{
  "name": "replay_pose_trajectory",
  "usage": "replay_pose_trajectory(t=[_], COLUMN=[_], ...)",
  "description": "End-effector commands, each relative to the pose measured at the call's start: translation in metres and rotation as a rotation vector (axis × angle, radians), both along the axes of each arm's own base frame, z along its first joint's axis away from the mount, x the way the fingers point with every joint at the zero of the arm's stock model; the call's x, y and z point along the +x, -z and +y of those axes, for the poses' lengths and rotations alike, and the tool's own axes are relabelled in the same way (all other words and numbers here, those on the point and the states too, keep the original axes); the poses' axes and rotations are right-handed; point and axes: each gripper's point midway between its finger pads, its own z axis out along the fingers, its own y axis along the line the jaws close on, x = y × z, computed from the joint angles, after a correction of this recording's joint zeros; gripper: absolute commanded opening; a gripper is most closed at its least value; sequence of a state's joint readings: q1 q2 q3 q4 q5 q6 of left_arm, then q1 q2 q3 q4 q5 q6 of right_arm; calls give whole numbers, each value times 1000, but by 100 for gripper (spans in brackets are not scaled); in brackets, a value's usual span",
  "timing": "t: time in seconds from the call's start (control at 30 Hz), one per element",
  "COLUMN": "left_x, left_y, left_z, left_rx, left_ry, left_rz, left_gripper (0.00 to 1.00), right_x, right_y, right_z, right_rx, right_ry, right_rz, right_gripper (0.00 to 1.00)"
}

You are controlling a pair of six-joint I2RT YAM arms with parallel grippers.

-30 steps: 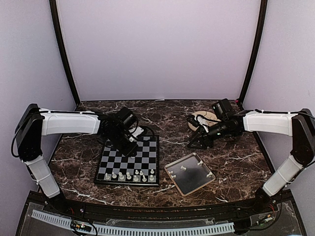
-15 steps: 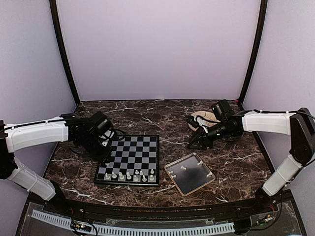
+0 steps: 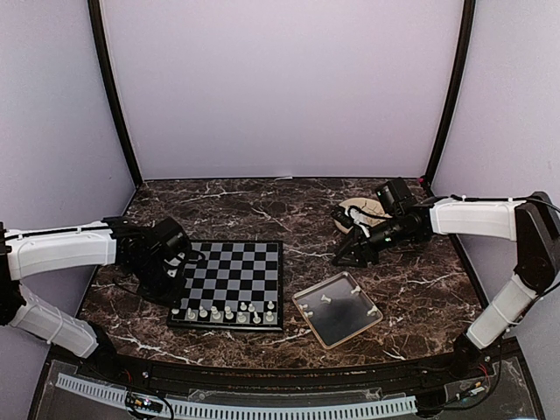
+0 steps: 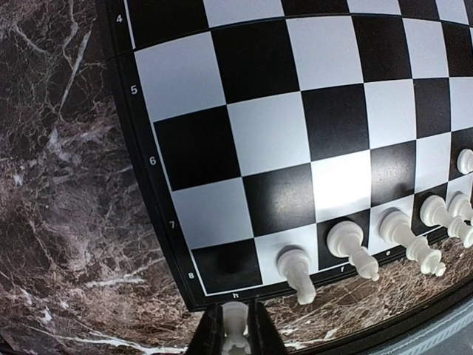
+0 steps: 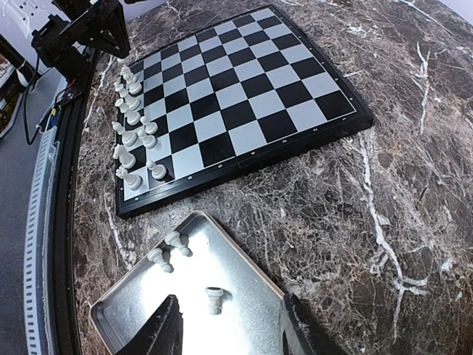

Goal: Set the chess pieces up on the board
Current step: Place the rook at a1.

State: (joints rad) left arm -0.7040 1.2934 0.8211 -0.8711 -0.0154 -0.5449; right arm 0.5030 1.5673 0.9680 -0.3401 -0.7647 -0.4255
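On the desk the board lay to the left, with pieces along its near edge. The tray sat just right of it with a few pieces inside, and the plate lay behind the tray.

Glossy marble-look table, metal tray, plastic chess pieces.

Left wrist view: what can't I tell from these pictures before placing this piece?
- Held piece: left wrist view, the left fingers and bottom edge hide most; type unclear.
- Row of pieces on the board: top view, too small to identify.
- Plate: top view, right arm covers part of it.
- Tray: right wrist view, cut off by bottom edge.
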Motion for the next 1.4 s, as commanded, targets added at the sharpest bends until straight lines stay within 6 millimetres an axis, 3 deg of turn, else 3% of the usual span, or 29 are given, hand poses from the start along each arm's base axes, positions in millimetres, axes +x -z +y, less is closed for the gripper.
replay_pose_trajectory(t=[0.0,0.6,1.2,1.37], left_x=[-4,-3,2,-1], left_y=[7,28,23,19], left_z=[2,2,4,4], left_rx=[0,31,34,34], left_ry=[-34,-17,-24,-22], left_rz=[22,48,16,33], left_gripper=[4,11,21,30], right_x=[0,0,0,0], right_y=[-1,2,3,2], right_z=[2,1,1,1], right_rx=[15,11,10,10], right_ry=[-8,-9,-10,-9], right_rz=[5,6,4,5], right_gripper=[44,44,45,45])
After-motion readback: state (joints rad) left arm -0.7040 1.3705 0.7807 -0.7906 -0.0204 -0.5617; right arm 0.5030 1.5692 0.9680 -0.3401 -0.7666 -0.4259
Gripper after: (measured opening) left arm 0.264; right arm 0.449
